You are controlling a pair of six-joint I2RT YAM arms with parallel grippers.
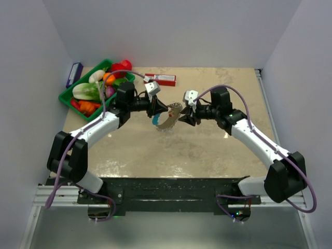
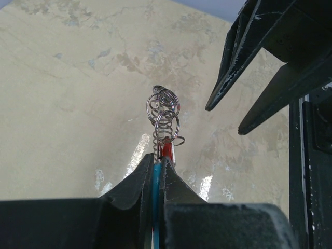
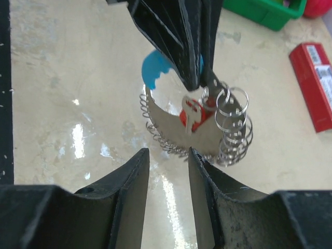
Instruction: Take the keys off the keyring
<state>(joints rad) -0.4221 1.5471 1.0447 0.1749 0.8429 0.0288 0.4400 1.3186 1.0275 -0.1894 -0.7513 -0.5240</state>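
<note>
Two black claws close together, up over the tan stone-look table [image 1: 207, 150]. Pinched tight in the left black two-finger claw [image 2: 160, 162]: the thin floppy keyring [image 3: 171, 132], a flat curved grey piece edged with coiled wire, with one bright blue curved part [image 3: 154, 68], gripped right at that blue part. Hangs in the air between both claws, off the table, sagging down like a small bow. Strung all along it: the many tiny silvery metal coils [image 3: 234, 127], packed close like little round rings, plus one tiny key with a red part [image 3: 190, 115] near the middle. Facing it, the right black two-finger claw [image 3: 167, 153], partly open, with nothing between its fingers, just in front of the keyring and not touching it. Looks very light, so no hard pull needed. Looks bendy too, so likely swings and twists when poked. Probably smooth and slippery, being thin shiny metal, and too small for a loose grab. Best to pinch the key with the red part, squeeze firmly, then slide it off. Could slip out or drag its neighbours along.
</note>
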